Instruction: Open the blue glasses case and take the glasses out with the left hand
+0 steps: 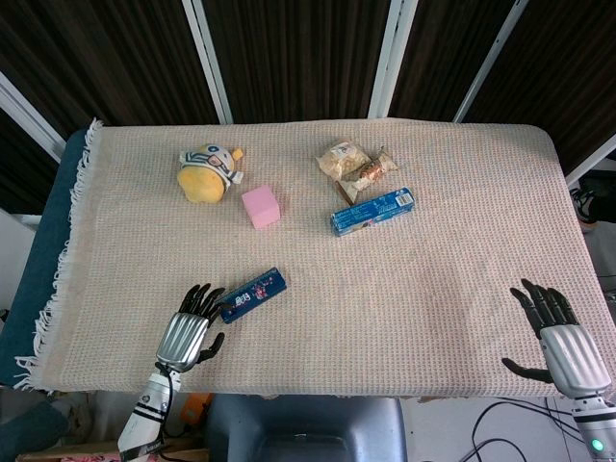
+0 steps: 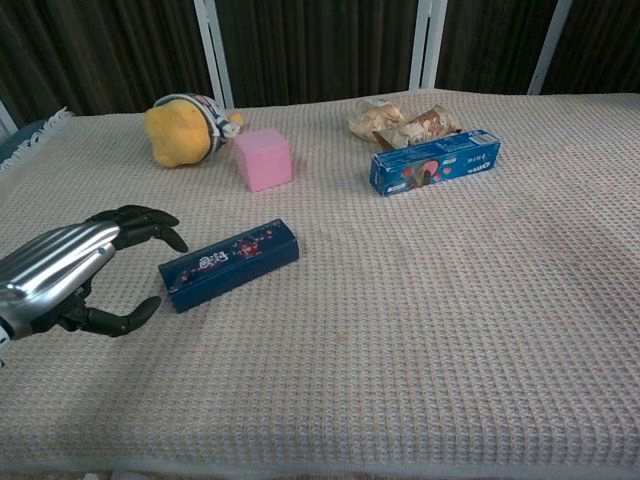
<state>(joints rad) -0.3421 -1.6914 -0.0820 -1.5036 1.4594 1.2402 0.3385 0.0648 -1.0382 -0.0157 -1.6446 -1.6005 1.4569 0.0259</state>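
Here, the left hand (image 1: 190, 332) hovers just beside the near-left end of the blue glasses case (image 1: 252, 295), its fingers (image 2: 140, 222) spread apart and its thumb held away below them, holding nothing. The fingertips sit very close to the end of the case; whether they touch it cannot be told. The case lies shut and flat on the beige woven cloth (image 1: 452, 241), angled so its far end points away and to the right. Its lid is down, so nothing inside it shows.

The right hand (image 1: 563, 342) is well apart from the case, far off to the right at the near edge of the cloth, with its fingers open and empty.

Beyond the case sits a pink cube (image 1: 261, 206), and further back to the left a yellow plush toy (image 1: 207, 173). Beyond the case to the right lies a blue carton (image 1: 372, 211), with two snack packets (image 1: 354, 163) just behind it.
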